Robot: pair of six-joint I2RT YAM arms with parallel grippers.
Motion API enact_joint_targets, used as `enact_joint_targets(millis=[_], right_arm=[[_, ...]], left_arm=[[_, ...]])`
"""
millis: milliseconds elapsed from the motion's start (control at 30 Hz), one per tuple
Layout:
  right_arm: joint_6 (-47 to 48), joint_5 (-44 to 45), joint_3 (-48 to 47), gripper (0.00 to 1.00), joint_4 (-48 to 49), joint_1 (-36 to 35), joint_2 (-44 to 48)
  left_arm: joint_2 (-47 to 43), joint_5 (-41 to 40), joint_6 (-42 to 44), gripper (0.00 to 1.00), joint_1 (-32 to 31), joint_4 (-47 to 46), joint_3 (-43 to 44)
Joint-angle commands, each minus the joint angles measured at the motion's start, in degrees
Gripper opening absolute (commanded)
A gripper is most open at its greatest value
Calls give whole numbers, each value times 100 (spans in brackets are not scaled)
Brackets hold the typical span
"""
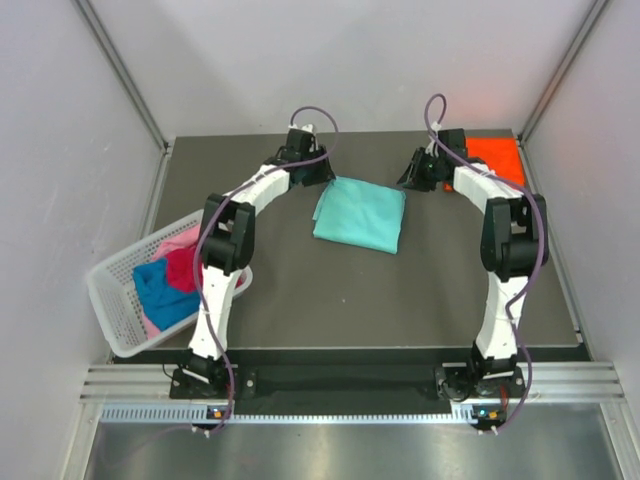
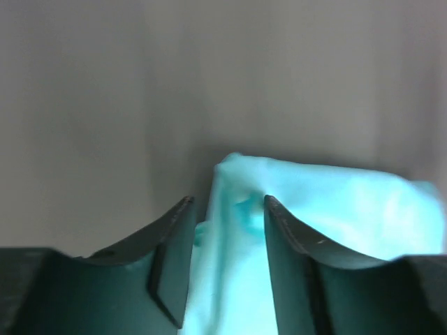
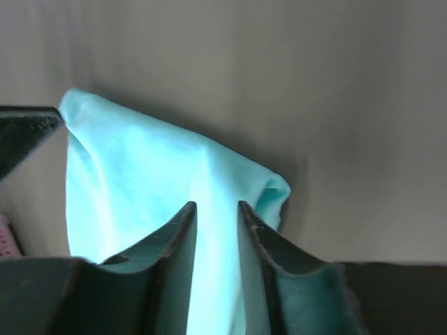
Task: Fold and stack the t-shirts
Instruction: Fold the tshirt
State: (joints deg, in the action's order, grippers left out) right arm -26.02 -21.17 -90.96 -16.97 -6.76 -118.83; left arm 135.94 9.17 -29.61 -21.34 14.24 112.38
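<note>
Left gripper (image 2: 228, 202) jaws well parted, teal t-shirt (image 1: 360, 213) corner loose between; right gripper (image 3: 216, 206) barely apart, grip unclear. Shirt folded, frame centre. Lift both straight up so fold isn't dragged, then stack on orange t-shirt (image 1: 495, 158), upper right.

Dk table (image 1: 330, 300); wht walls (image 1: 350, 60)

Dark table (image 1: 330, 300) with teal t-shirt (image 1: 360, 215), orange t-shirt (image 1: 497, 158) and white basket (image 1: 108, 305)
</note>
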Motion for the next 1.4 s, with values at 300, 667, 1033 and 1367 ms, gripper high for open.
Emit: enact_joint_targets(millis=[300, 667, 1033, 1367], right_arm=[[510, -387, 1438, 49, 62, -88, 1396], [502, -616, 2827, 50, 580, -299, 1801], [616, -669, 3409, 19, 836, -290, 1950], [686, -590, 3330, 24, 651, -290, 2074]], left_arm=[[-1394, 365, 1071, 52, 131, 361, -1059], [-1781, 1061, 1194, 51, -133, 404, -2386], [-2307, 1237, 782, 21, -265, 395, -2984], [-2265, 700, 1071, 52, -204, 659, -2555]])
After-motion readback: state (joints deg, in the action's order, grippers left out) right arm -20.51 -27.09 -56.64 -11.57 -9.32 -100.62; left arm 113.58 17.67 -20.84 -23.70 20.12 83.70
